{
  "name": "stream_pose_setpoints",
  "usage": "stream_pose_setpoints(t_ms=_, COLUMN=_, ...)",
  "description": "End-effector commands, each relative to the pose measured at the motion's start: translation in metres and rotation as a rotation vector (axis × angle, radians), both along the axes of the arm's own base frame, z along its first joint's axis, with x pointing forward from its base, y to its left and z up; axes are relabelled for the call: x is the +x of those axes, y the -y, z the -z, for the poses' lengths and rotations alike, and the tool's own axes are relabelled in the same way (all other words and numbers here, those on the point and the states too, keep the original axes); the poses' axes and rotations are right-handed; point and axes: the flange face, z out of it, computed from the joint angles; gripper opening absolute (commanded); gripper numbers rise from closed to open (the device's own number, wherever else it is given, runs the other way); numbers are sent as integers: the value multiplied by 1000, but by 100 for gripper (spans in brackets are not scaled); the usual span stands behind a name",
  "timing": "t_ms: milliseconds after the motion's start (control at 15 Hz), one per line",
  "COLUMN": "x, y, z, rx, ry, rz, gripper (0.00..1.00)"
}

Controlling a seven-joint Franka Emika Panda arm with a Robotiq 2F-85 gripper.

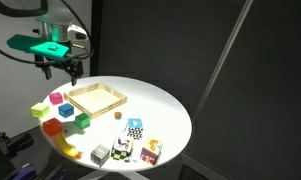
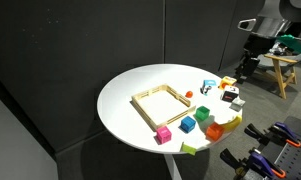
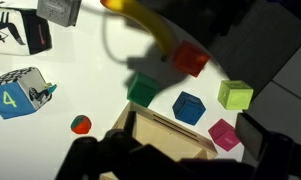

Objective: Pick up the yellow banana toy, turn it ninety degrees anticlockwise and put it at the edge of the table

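The yellow banana toy (image 3: 148,24) lies curved at the top of the wrist view, beside a red block (image 3: 190,58). In both exterior views the banana (image 1: 67,146) (image 2: 233,123) rests near the rim of the round white table (image 1: 160,110) (image 2: 125,95). My gripper (image 1: 63,68) (image 2: 244,70) hangs high above the table near the coloured blocks, well away from the banana. It is open and holds nothing. Its dark fingers (image 3: 280,150) frame the bottom of the wrist view, over the wooden tray (image 3: 160,135).
A shallow wooden tray (image 1: 97,97) sits mid-table. Green (image 3: 142,90), blue (image 3: 189,107), yellow-green (image 3: 234,95) and pink (image 3: 224,133) blocks lie around it. Picture blocks (image 1: 135,128) and a grey-white block (image 1: 98,153) stand nearer the table's edge, and a small red ball lies beside the tray.
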Motion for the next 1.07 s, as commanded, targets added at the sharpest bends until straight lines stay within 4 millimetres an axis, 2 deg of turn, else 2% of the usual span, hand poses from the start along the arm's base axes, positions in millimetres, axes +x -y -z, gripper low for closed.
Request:
stream_pose_setpoints(t_ms=0, x=0, y=0, z=-1, rx=0, ry=-1, rz=1, gripper=100)
stream_pose_setpoints(t_ms=600, x=-4, y=-5, z=-8, rx=-8, ry=-13, rz=37, gripper=100)
stream_pose_setpoints(t_ms=1000, x=-10, y=-9, z=-17, rx=-19, ry=-39, rz=173, gripper=100)
